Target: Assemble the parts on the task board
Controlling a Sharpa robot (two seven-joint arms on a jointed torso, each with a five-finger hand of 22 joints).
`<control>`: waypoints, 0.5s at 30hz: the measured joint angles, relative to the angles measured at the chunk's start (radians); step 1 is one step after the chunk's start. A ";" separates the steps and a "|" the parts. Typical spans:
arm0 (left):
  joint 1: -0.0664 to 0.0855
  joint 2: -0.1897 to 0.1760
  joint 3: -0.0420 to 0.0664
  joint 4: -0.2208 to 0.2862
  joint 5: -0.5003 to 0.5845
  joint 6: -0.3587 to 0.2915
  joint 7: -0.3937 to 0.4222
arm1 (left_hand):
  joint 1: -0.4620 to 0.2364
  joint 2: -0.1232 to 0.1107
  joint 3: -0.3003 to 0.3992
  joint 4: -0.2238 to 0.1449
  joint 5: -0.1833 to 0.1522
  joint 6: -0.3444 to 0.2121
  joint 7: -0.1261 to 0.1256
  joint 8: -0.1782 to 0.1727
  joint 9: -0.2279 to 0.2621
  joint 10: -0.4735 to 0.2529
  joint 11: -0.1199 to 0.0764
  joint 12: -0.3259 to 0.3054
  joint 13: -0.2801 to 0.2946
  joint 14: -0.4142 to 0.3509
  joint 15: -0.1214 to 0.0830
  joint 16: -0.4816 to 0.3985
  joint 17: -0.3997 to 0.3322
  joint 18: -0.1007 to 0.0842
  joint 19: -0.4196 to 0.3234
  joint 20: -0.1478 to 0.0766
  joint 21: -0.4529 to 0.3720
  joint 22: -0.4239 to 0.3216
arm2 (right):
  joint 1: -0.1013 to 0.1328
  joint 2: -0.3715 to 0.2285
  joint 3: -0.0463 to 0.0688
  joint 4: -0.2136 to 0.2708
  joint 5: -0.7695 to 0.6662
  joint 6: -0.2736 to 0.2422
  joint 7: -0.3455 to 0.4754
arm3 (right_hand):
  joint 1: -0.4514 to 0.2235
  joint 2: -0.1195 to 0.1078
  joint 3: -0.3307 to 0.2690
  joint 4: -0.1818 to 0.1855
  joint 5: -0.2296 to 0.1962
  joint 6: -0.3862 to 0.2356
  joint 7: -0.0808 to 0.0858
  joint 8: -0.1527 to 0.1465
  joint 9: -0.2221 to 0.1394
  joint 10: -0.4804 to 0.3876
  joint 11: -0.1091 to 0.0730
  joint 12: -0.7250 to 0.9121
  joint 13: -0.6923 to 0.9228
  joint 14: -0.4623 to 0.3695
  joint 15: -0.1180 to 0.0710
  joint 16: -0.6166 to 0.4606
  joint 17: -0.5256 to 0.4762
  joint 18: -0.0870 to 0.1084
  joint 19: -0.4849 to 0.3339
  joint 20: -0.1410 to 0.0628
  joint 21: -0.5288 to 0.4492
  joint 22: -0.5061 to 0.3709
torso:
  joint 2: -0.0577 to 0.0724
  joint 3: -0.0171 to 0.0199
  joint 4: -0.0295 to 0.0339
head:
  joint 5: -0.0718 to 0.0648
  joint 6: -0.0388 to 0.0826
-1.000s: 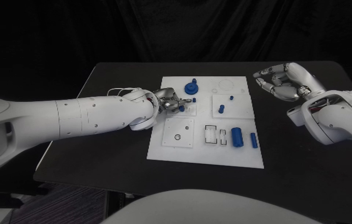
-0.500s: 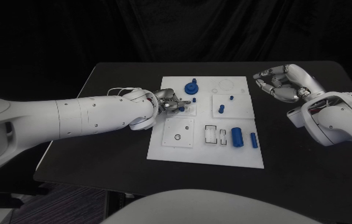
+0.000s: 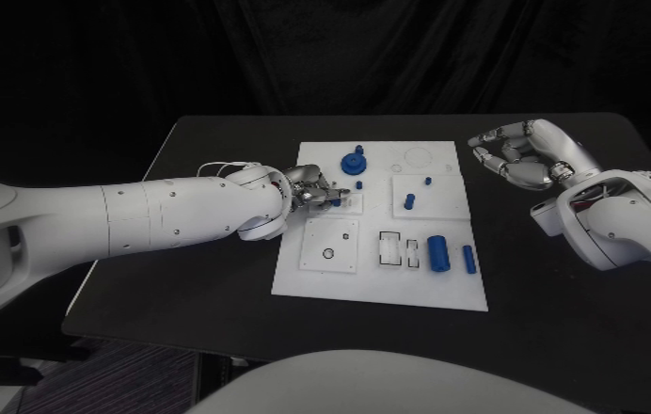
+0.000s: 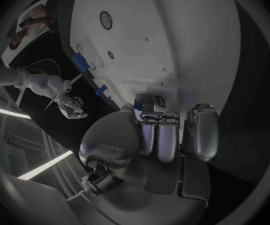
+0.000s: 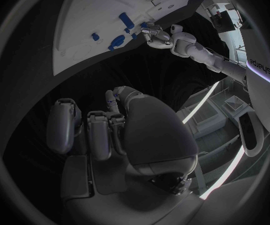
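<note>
The white task board lies mid-table, also visible in the left wrist view. My left hand hovers over the board's left edge, its fingers curled above a small blue peg on a raised white block. A blue round part with a stem stands at the board's far side. Two short blue pegs stand in the square block to the right. A thick blue cylinder and a thin blue pin lie near the board's right edge. My right hand hangs to the right of the board, fingers curled in on nothing.
Another small blue peg stands just beyond my left fingertips. A white block with a round hole and slotted openings sit on the board's near half. Bare black table surrounds the board.
The left hand's fingers have edged slightly over the small blue peg. The right hand has barely moved.
</note>
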 measured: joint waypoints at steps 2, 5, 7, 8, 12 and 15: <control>0.000 0.000 0.000 0.000 0.000 0.000 0.001 | 0.004 0.002 0.005 0.003 0.008 -0.002 -0.002 -0.006 0.000 0.000 0.000 0.002 0.000 0.000 0.000 0.000 0.000 0.000 0.000 0.000 0.000 0.000 | 0.000 0.000 0.000 0.000 0.000 0.000 0.000 | 0.000 0.000 0.000 0.000 0.000 0.000 0.000 0.000 0.000 0.000 0.000 0.000 0.000 0.000 0.000 0.000 0.000 0.000 0.000 0.000 0.000 0.000 | 0.000 -0.0001 0.0000 | 0.000 0.000; 0.000 0.000 0.000 0.000 0.000 0.001 0.003 | 0.010 0.003 0.012 0.004 0.018 -0.009 0.002 -0.014 0.000 0.000 0.000 0.003 0.000 0.000 0.000 0.000 0.000 0.000 0.000 0.000 0.000 0.000 | 0.000 0.000 0.000 0.000 0.000 0.000 0.000 | 0.000 0.000 0.000 0.000 0.000 0.000 0.000 0.000 0.000 0.000 0.000 0.000 0.000 0.000 0.000 0.000 0.000 0.000 0.000 0.000 0.000 0.000 | 0.000 -0.0001 0.0000 | 0.001 0.000; 0.000 0.000 0.000 0.000 0.000 0.001 0.005 | 0.013 0.005 0.012 0.004 0.021 -0.011 0.000 -0.019 0.000 0.000 0.000 0.003 0.000 0.000 0.000 0.000 0.000 0.000 0.000 0.000 0.000 0.000 | 0.000 0.000 0.000 0.000 0.000 0.000 0.000 | 0.000 0.000 0.000 0.000 0.000 0.000 0.000 0.000 0.000 0.000 0.000 0.000 0.000 0.000 0.000 0.000 0.000 0.000 0.000 0.000 0.000 0.000 | 0.000 -0.0001 0.0000 | 0.002 0.000; 0.000 0.000 0.000 0.000 0.000 0.001 0.006 | 0.013 0.005 0.012 0.005 0.022 -0.014 0.000 -0.023 0.000 0.000 0.001 0.003 0.000 0.000 0.000 0.000 0.000 0.000 0.000 0.000 0.000 0.000 | 0.000 0.000 0.000 0.000 0.000 0.000 0.000 | 0.000 0.000 0.000 0.000 0.000 0.000 0.000 0.000 0.000 0.000 0.000 0.000 0.000 0.000 0.000 0.000 0.000 0.000 0.000 0.000 0.000 0.000 | 0.000 -0.0001 0.0000 | 0.002 0.000; 0.000 -0.004 0.000 0.001 0.000 -0.001 0.013 | 0.012 0.005 0.008 0.019 0.010 -0.040 0.003 -0.061 0.000 0.000 0.001 0.003 0.000 0.000 0.000 0.000 0.000 0.000 0.000 0.000 0.000 0.000 | 0.000 0.000 0.000 0.000 0.000 0.000 0.000 | 0.000 0.000 0.000 0.000 0.000 0.000 0.000 0.000 0.000 0.000 0.000 0.000 0.000 0.000 0.000 0.000 0.000 0.000 0.000 0.000 0.000 0.000 | 0.000 -0.0002 0.0001 | 0.002 0.000; 0.000 -0.009 0.003 0.003 0.000 -0.009 0.022 | -0.041 0.003 -0.027 0.025 -0.038 -0.079 0.008 -0.141 0.003 -0.001 0.003 0.002 -0.006 0.000 0.000 0.000 0.000 0.000 0.000 0.000 -0.004 0.000 | 0.000 0.000 0.000 0.000 0.000 0.000 0.000 | 0.000 0.000 0.000 0.000 0.000 0.000 0.000 0.000 0.000 0.000 0.000 0.000 0.000 0.000 0.000 0.000 0.000 0.000 0.000 0.000 0.000 0.000 | 0.001 -0.0002 0.0004 | 0.002 0.000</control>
